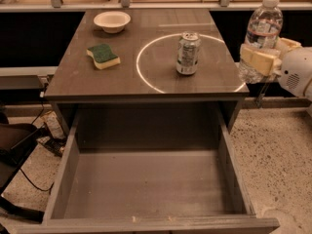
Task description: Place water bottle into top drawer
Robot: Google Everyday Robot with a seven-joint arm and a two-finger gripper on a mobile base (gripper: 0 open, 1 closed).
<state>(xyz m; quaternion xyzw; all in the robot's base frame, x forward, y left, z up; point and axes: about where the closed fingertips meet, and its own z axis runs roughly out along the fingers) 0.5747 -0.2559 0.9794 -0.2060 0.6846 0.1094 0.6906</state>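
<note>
The water bottle [262,35] is clear plastic with a white cap and a pale label band. It stands upright in the air at the far right, beside the tabletop's right edge. My gripper [265,57] is shut on the water bottle, its tan fingers [257,59] around the lower body. The white arm comes in from the right edge. The top drawer [146,182] is pulled wide open below the tabletop, grey, with a bare bottom. The bottle is to the right of the drawer and well above it.
On the grey tabletop [78,77] stand a silver-green drinks can [188,53] inside a white circle, a green-and-yellow sponge [103,56] and a white bowl [112,21]. Cables and a dark object lie on the speckled floor at left [29,145].
</note>
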